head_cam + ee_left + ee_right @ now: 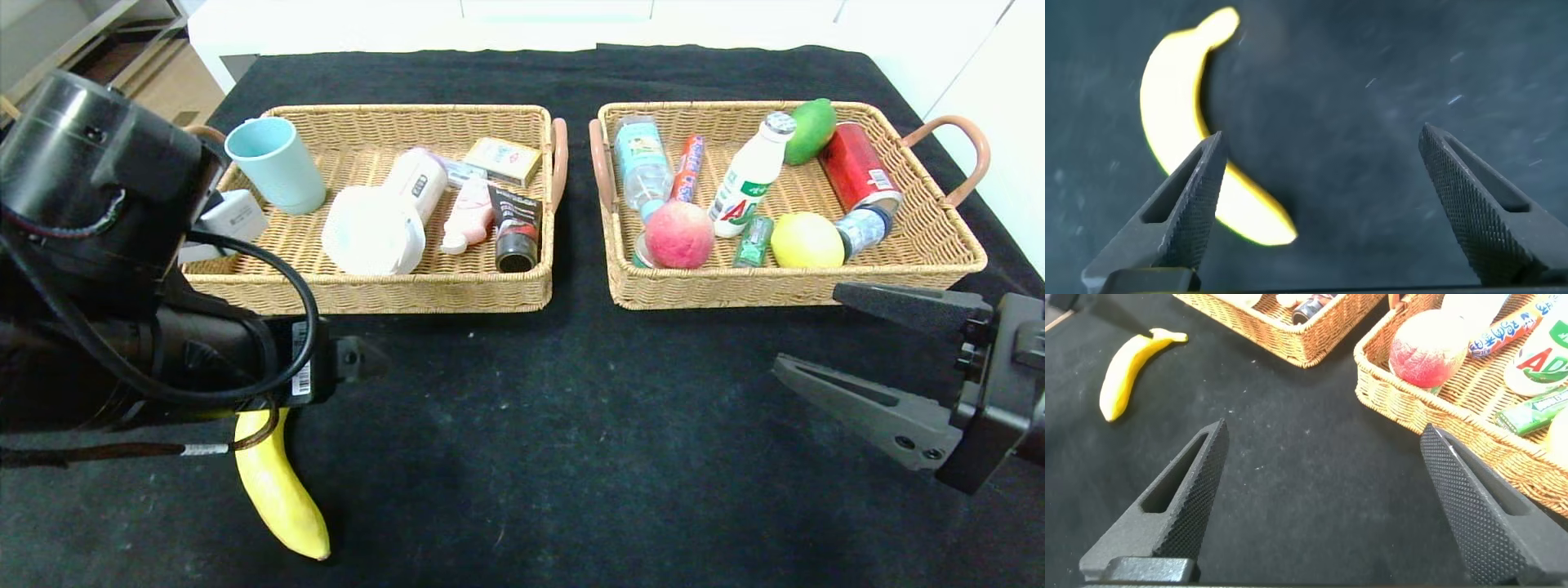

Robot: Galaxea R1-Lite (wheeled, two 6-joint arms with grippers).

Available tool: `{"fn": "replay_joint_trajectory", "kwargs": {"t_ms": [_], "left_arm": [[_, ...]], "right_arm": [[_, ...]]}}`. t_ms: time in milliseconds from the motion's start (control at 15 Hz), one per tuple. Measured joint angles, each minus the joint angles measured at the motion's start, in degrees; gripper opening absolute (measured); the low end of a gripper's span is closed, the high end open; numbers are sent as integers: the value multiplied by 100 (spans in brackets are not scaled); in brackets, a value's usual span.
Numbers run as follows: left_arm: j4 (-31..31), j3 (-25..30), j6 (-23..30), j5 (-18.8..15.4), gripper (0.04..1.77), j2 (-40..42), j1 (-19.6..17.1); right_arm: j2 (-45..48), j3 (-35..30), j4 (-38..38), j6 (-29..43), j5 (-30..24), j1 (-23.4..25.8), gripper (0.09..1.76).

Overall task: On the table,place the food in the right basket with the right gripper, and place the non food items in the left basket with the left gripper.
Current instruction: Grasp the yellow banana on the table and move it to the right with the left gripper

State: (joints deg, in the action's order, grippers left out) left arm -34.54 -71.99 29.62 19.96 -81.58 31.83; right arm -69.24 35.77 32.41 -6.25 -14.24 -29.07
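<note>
Black-clothed table (522, 457) with two wicker baskets set side by side, near each other but not touching. Left basket (367, 290) holds the white round container (371, 233), the pale pink bottle (469, 216) and the black-and-red tube (516, 229), all lying close together from its middle to its right wall; a blue cup (273, 163) stands upright in its far left corner and a small flat box (502, 160) lies near the far wall. Right basket (784, 287) holds the peach (679, 235) by the near wall, the lemon (807, 240) also by the near wall, a green mango (811, 129) at the far wall, plus a white bottle (751, 175), a clear bottle (641, 163) and a red can (859, 175). Banana (282, 490) lies on the cloth outside both baskets, near the table's front left, its upper end hidden under the left arm in the head view. Left end effector (1319, 204) hangs over the cloth with fingers spread wide apart, nothing between them; in its wrist view the banana (1176, 114) lies just beside one finger, partly behind it. Right end effector (849, 347) hovers at the front right, just in front of the right basket, fingers wide apart and empty; its wrist view shows the banana (1127, 371) well off across the cloth.
</note>
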Motion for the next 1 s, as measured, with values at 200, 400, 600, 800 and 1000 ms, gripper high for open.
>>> {"fn": "replay_joint_trajectory", "kwargs": {"t_ms": [200, 400, 600, 800, 1000], "left_arm": [[39, 584, 11, -15, 170, 284, -190], [59, 997, 63, -44, 171, 525, -407], [118, 1347, 279, -328, 171, 650, -612], [898, 1749, 221, -666, 171, 667, -956], [1111, 2088, 152, -681, 171, 652, -1141]], "right_arm": [[-10, -11, 0, 0, 0, -24, 171], [-24, -24, -1, -2, -1, -44, 171], [-44, -35, -1, -9, 2, -52, 171], [-63, -40, -1, -13, 0, -52, 171], [-84, -41, -1, -11, 0, -52, 171]]}}
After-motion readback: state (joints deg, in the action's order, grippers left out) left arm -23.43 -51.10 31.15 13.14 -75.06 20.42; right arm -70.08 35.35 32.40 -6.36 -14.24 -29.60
